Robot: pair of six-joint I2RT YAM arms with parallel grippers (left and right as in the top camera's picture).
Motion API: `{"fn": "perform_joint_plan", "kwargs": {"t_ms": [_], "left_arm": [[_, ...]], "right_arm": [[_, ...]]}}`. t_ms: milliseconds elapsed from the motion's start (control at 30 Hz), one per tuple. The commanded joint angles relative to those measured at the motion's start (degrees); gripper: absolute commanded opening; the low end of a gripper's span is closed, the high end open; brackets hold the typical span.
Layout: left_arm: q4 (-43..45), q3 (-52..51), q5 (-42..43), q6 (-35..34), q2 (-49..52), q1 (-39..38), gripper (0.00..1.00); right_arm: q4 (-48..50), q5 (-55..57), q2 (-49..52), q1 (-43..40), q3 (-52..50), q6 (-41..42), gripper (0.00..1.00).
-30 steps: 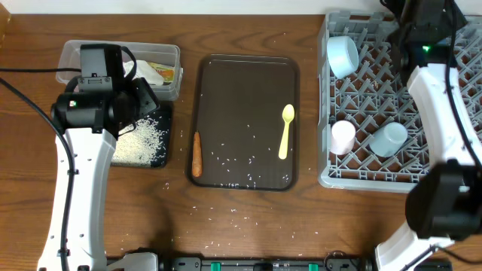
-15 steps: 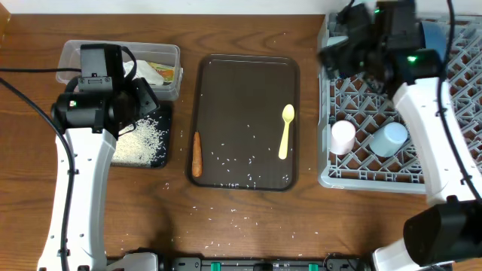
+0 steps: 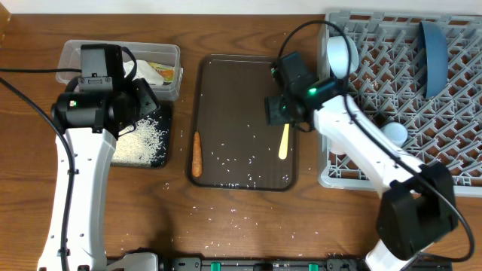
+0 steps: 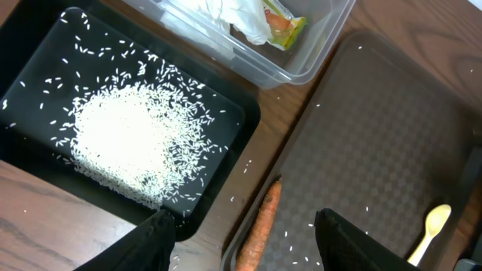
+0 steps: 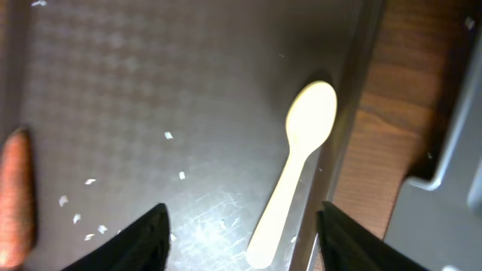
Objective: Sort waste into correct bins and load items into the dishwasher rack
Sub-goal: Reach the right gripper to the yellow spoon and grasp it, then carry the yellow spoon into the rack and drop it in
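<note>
Your right gripper (image 5: pixel 242 226) hung over the brown tray (image 3: pixel 226 98), jaws partly open, holding nothing. The yellow spoon (image 5: pixel 297 162) lay flat on the tray between the fingers, beside its right rim (left gripper (image 4: pixel 242 233) likewise partly open, empty, above the rice).

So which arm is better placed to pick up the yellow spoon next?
Right: the right end effector hangs open over the spoon; the left end effector is over the rice.

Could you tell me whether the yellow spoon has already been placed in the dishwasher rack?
No, the yellow spoon lies on the dark brown serving tray, beside the dishwasher rack.
</note>
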Motion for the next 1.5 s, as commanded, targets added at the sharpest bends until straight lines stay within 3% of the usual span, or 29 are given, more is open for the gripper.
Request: {"fn": "perform_joint_plan", "kwargs": {"t_ms": [0,300,767,967,1233,1467], "left_arm": [[-0.31,-0.2,-0.72,-0.24,0.57,0.2,0.63],[-0.31,-0.2,-0.72,-0.26,0.57,0.2,0.62],[-0.33,-0.2,-0.72,-0.24,0.57,0.2,0.63],[-0.26,-0.2,-0.72,-0.26,0.57,0.2,0.62],[-0.26,-0.2,-0.72,-0.26,0.57,0.2,0.62],[-0.26,-0.2,-0.72,-0.26,0.57,0.2,0.62]], "right_arm": [[-0.07,10.4,2.25,1.46,-1.33,6.05,0.56],[2.89,11.96,9.27,1.53,-3.06,6.45,0.43],[3.54,4.63,15.47,-0.44,-3.08,2.84,0.29],[2.16,4.68,17.33,-0.66,-3.08,1.7,0.09],[2.4,4.68,16.87,-0.87,-2.62,1.16,0.01],[-0.87,3.13,10.08,-2.21,0.63,-0.2,0.02]]}}
